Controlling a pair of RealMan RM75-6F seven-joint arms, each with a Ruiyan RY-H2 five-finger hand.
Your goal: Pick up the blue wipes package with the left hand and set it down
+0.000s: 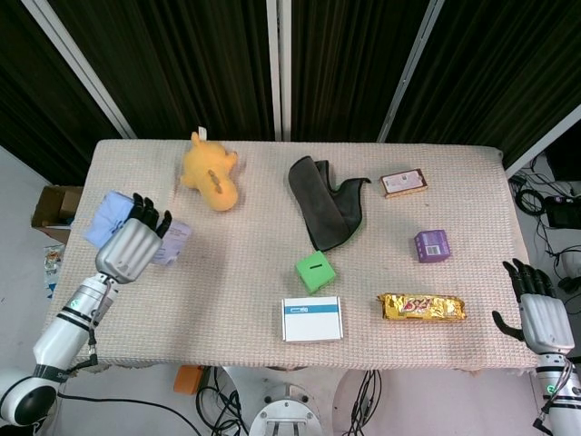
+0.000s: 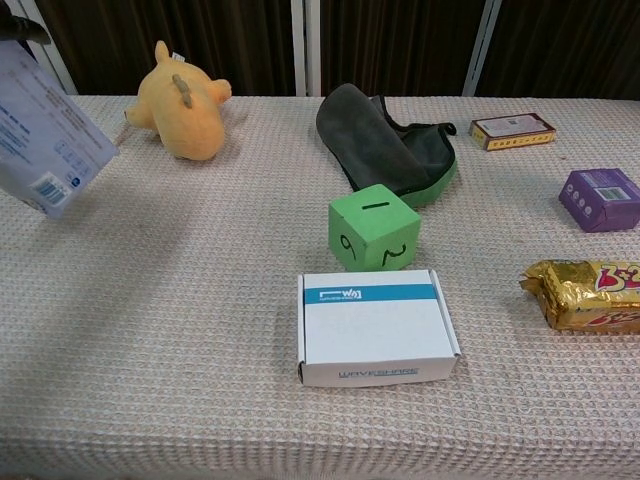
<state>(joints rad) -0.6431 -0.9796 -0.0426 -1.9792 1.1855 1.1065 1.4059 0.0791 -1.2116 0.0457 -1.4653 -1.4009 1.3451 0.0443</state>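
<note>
Your left hand (image 1: 130,249) grips the wipes (image 1: 109,216), lifted clear of the desk (image 1: 254,300), left of the plush (image 1: 211,173). Your right hand (image 1: 542,313) hangs open, holding nothing.

White box (image 2: 378,327) reads "WAVESHARE"; green cube (image 2: 374,227) shows 9 and 2

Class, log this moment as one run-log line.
phase: lift | left hand: holds wipes, tilted, off table | right hand: open, idle
</note>
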